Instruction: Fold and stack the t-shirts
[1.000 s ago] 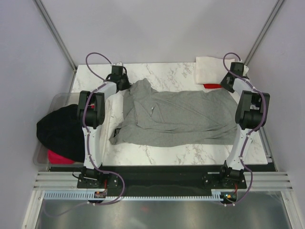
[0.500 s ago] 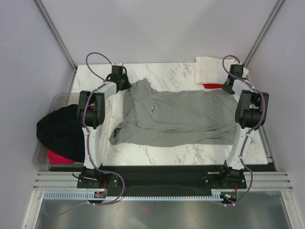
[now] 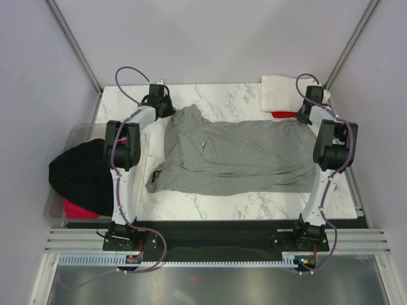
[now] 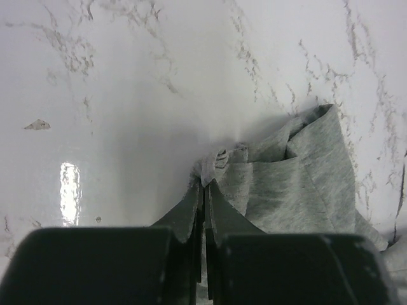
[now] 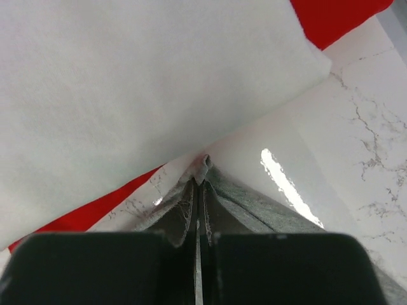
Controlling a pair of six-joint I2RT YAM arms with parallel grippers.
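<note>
A heather grey t-shirt [image 3: 235,155] lies spread across the marble table [image 3: 235,204]. My left gripper [image 3: 166,108] is at its far left corner, shut on a pinch of the grey fabric [image 4: 280,184], as the left wrist view [image 4: 205,184] shows. My right gripper [image 3: 304,114] is at the far right corner, shut on the grey hem [image 5: 254,206], seen in the right wrist view [image 5: 198,181]. Just beyond it lies a folded white t-shirt [image 3: 278,93] [image 5: 140,82] on a red t-shirt [image 3: 283,114] [image 5: 340,16]. A black t-shirt [image 3: 79,175] and a pink one [image 3: 79,208] are at the left.
A clear plastic tub [image 3: 54,206] at the table's left edge holds the black and pink shirts. Metal frame posts [image 3: 76,44] rise at both far corners. The arm bases [image 3: 127,235] sit on the near rail.
My right gripper has shut on the grey shirt's far right corner after moving slightly down. The left gripper has stayed shut and shifted a little.
</note>
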